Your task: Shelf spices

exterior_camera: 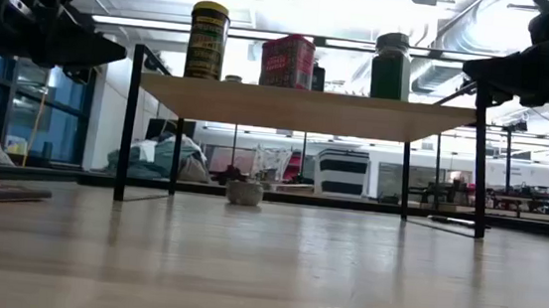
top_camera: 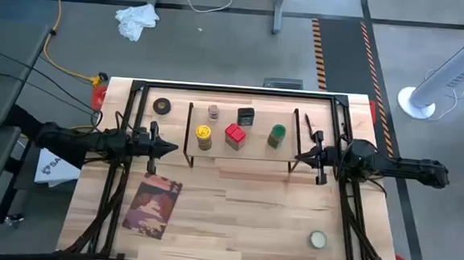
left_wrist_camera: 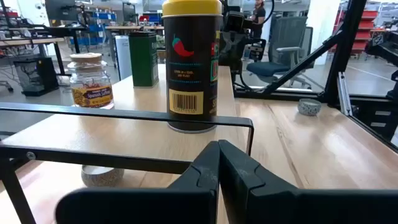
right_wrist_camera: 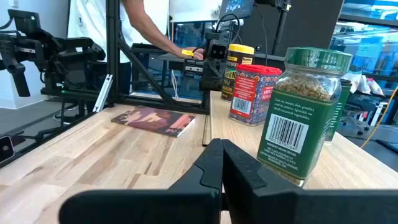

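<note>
**Little legible print on the jars**

The yellow-lidded jar [left_wrist_camera: 189, 65] carries a red chilli picture, a few lines of print too small to read, and a barcode with unreadable digits. The tiny jar [left_wrist_camera: 91, 82] has a label whose wording cannot be made out for certain. The green-lidded jar [right_wrist_camera: 300, 115] shows a barcode beside blocks of small white print, illegible. The red tin [right_wrist_camera: 252, 94] bears patterned lettering, also illegible. No other readable signs.
</note>
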